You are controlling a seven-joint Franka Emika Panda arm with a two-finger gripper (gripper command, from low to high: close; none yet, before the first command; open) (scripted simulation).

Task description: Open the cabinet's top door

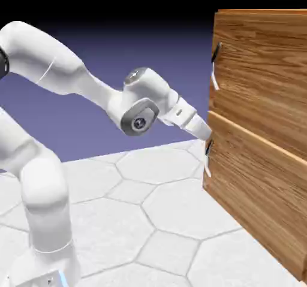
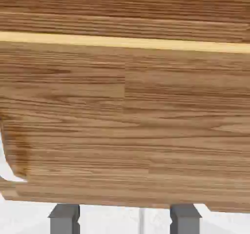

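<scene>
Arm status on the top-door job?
Two-finger gripper open, nothing between the tips. Upper wood-grain door panel closed, its dark-and-silver bar handle ungripped. Hand sits low, by the lower panel's handle.

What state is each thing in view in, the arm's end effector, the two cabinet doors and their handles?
Grey two-fingertip end effector: open, nothing between its tips.
Upper brown wood-grain door: closed.
Lower brown wood-grain door: closed.
Upper dark-and-silver bar handle: not gripped.
Lower dark-and-silver bar handle: not gripped.
</scene>
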